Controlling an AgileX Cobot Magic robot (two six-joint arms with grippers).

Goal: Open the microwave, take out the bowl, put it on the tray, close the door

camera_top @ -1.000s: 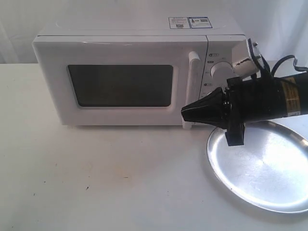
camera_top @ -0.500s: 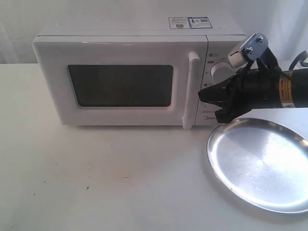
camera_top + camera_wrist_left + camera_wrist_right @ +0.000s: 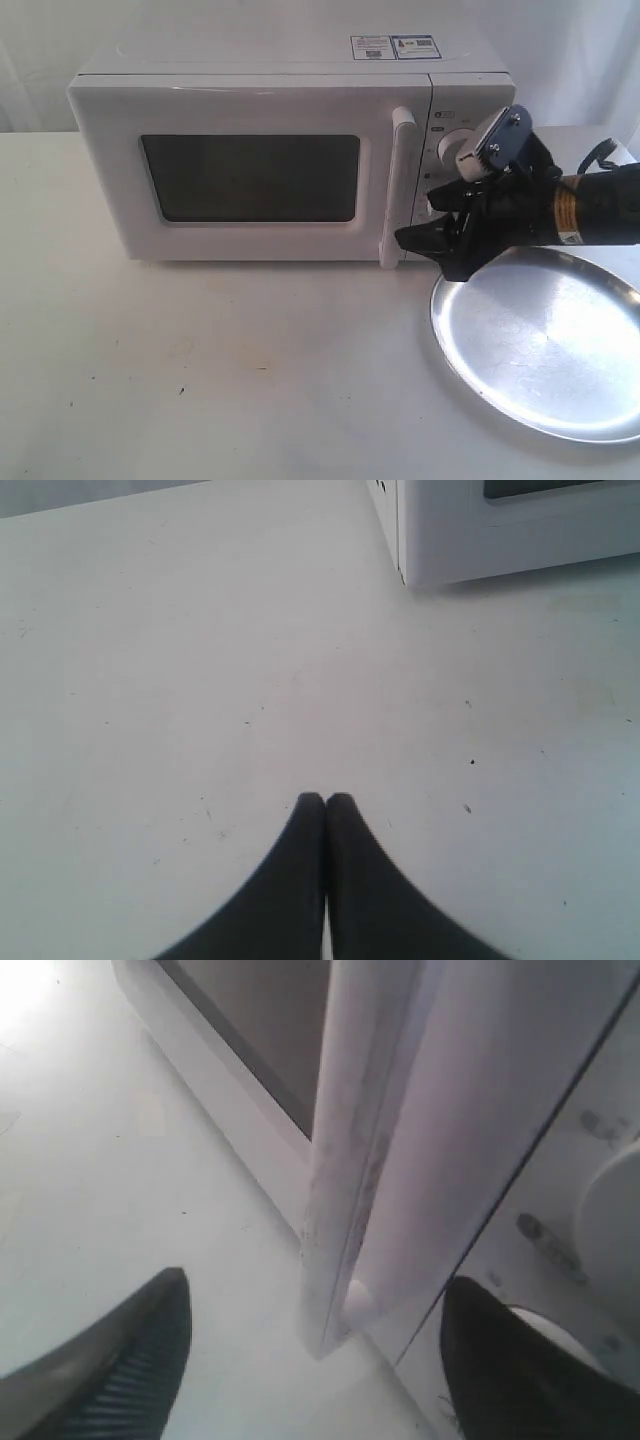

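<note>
Here, right gripper (image 3: pixel 315 1282), jaws wide, before handle (image 3: pixel 352 1160).

White microwave (image 3: pixel 250 105), dark window (image 3: pixel 250 178), silver tray (image 3: pixel 545 340), seemingly ribbed black fingers (image 3: pixel 120 1370).

The tray (image 3: pixel 560 350) is seen as brushed, shiny metal; the microwave (image 3: pixel 250 105) is cased in smooth white plastic; the tabletop (image 3: pixel 200 370) is matt.

The exterior camera faces the microwave (image 3: pixel 250 105) front-on from slightly above, across the tabletop (image 3: pixel 200 380). The left wrist camera looks down past the left claw (image 3: pixel 326 802) at bare tabletop and a microwave corner. The right wrist camera sits very close to the door handle (image 3: pixel 360 1140), which the exterior view also shows.
</note>
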